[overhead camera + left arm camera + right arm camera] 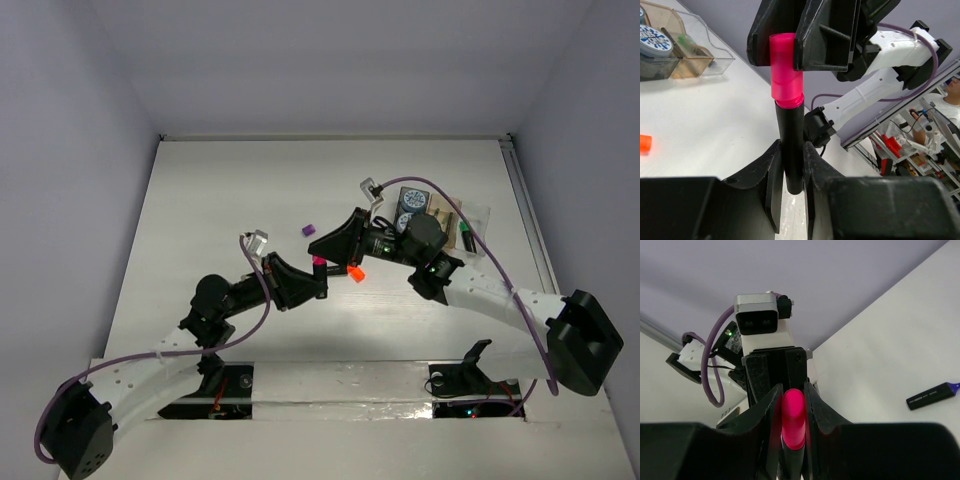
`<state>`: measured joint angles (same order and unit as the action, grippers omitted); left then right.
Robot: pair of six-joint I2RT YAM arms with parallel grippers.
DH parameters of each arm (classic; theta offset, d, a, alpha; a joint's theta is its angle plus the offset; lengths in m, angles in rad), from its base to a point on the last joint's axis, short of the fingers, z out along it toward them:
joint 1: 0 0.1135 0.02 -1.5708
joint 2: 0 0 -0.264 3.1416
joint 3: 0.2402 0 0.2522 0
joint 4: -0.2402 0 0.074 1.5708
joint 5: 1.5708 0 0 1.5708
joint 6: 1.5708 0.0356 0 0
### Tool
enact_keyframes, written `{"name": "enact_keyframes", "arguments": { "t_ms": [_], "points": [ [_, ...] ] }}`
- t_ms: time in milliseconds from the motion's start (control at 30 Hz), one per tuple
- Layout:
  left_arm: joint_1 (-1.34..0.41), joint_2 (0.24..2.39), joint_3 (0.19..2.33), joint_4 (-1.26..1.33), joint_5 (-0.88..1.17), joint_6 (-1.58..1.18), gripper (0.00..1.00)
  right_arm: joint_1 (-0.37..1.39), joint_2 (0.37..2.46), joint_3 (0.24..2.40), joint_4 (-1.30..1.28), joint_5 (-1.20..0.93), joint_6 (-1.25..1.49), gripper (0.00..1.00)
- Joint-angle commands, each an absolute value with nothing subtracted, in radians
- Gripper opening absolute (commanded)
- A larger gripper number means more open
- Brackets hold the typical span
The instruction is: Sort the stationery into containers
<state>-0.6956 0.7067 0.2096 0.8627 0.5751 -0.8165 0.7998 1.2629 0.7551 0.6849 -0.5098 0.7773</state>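
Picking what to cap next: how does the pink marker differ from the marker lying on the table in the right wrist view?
The pink marker is held up, its body in the left fingers and its cap between the right fingers. The loose marker lies flat on the table, untouched. The pink marker wears its cap, while the loose marker shows a bare purplish tip and looks uncapped. Both have black bodies.

The left arm (160, 350) and right arm (490, 295) both bend inward from their bases, so the two grippers meet tip to tip. The left gripper (792, 146) is clamped on the black body of a highlighter (791, 125). The right gripper (792, 390) has its jaws pressed against either side of the pink cap (786, 75).
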Motion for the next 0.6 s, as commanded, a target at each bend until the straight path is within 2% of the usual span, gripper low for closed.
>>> {"name": "enact_keyframes", "arguments": {
  "t_ms": [0, 100, 267, 433, 567],
  "points": [
    [-0.68, 0.692, 0.224, 0.995, 0.601, -0.85, 0.0, 0.801, 1.272, 0.744, 0.803, -0.608, 0.764, 0.16],
    [-0.635, 0.76, 0.209, 1.168, 0.672, -0.957, 0.0, 0.801, 1.304, 0.735, 0.926, -0.702, 0.802, 0.14],
    [-0.54, 0.85, 0.176, 1.472, 0.759, -1.127, 0.0, 0.801, 1.319, 0.747, 0.985, -0.785, 0.816, 0.1],
    [-0.508, 0.861, 0.201, 1.49, 0.802, -1.164, 0.0, 0.801, 1.312, 0.77, 0.933, -0.819, 0.811, 0.08],
    [-0.499, 0.828, 0.224, 1.39, 0.785, -1.137, 0.0, 0.801, 1.315, 0.784, 0.899, -0.812, 0.81, 0.07]
  ]
}}
